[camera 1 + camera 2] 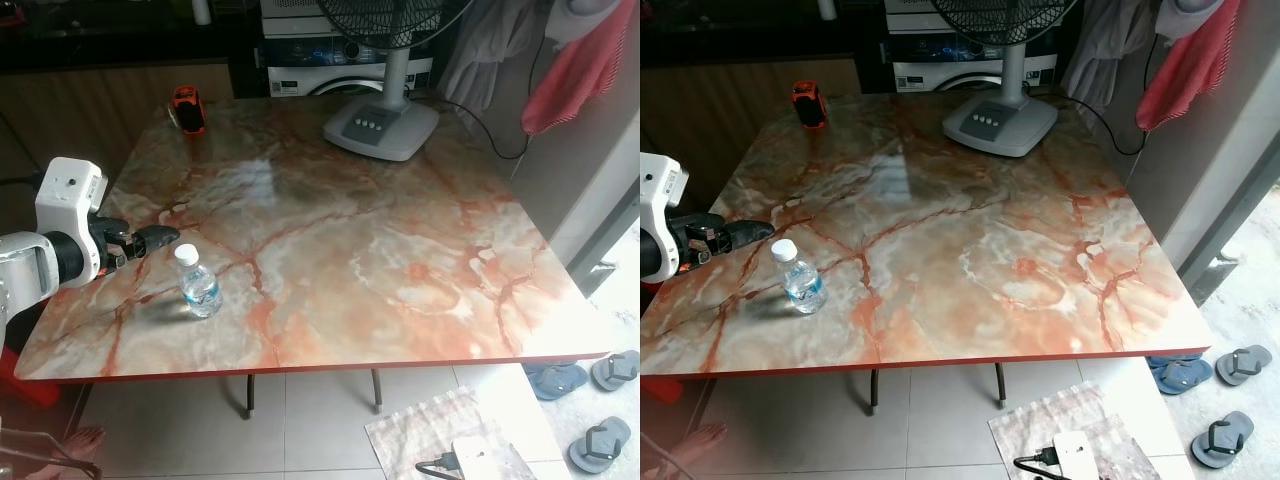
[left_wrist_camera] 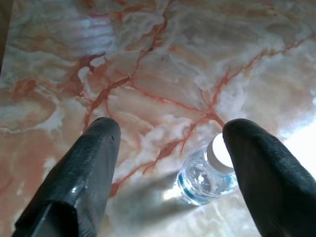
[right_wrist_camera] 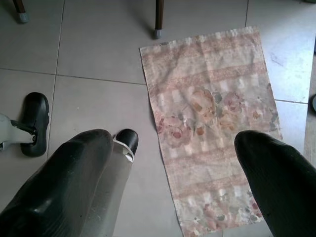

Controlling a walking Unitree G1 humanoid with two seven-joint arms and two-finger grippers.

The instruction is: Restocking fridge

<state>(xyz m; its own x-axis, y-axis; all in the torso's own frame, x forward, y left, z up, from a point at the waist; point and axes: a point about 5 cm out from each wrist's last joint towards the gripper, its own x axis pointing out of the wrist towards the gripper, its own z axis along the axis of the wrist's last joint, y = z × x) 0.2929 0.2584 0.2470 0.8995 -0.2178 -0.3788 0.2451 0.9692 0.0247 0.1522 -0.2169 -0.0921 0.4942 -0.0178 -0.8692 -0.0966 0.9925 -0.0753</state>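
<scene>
Bottle [image 1: 199, 285] label unreadable beside spread left claw [image 1: 160, 239].

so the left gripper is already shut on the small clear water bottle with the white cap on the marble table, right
Not quite. The left gripper is open, not shut on the small clear water bottle with the white cap. The left wrist view shows its two black fingers spread apart above the bottle, which stands upright and free on the marble table.

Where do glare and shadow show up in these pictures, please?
Left eye view: pale window glare on the marble table near the fan base; the water bottle casts a soft shadow toward the left gripper. Left wrist view: bright washout beside the bottle, the near fingers soft-focused.
</scene>
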